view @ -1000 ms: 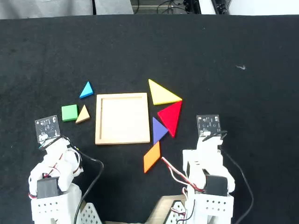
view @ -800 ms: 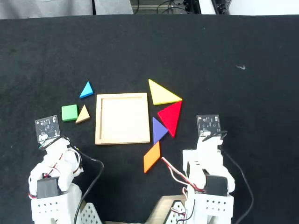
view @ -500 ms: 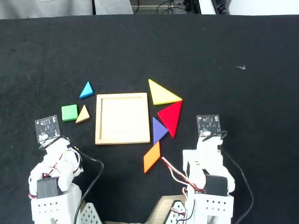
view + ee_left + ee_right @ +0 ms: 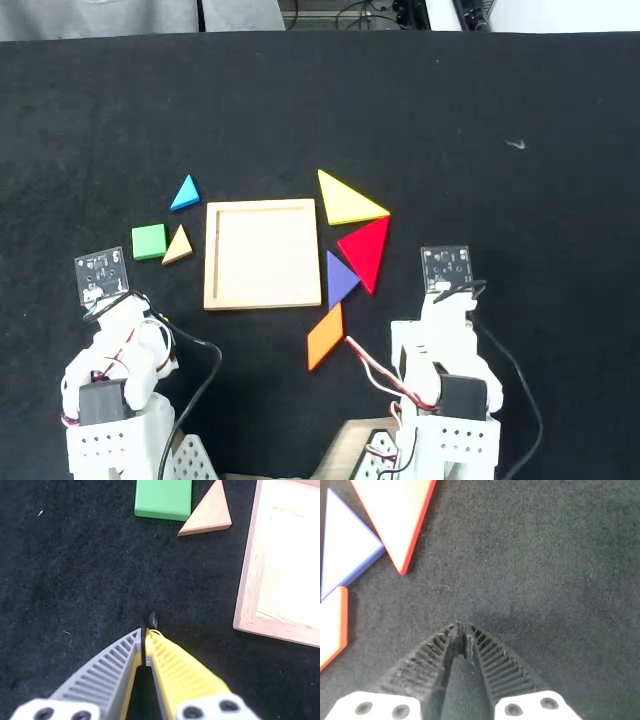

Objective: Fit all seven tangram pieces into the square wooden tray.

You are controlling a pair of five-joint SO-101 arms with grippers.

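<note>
Currently: All Seven Pieces Outside Tray

The square wooden tray (image 4: 210,255) lies on the black table (image 4: 520,200). To its left are the green square (image 4: 148,241), tan triangle (image 4: 178,245) and blue triangle (image 4: 185,193). To its right are the yellow triangle (image 4: 346,200), red triangle (image 4: 366,250) and purple triangle (image 4: 339,278), with the orange parallelogram (image 4: 325,336) nearer. The left gripper (image 4: 144,632) and right gripper (image 4: 462,627) are fully closed, holding nothing.

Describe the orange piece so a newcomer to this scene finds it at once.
Find the square wooden tray in the middle of the black table. Just off its corner nearest the right arm lies the orange piece. It is the only parallelogram; its neighbour, the purple triangle, is three-sided.
</note>
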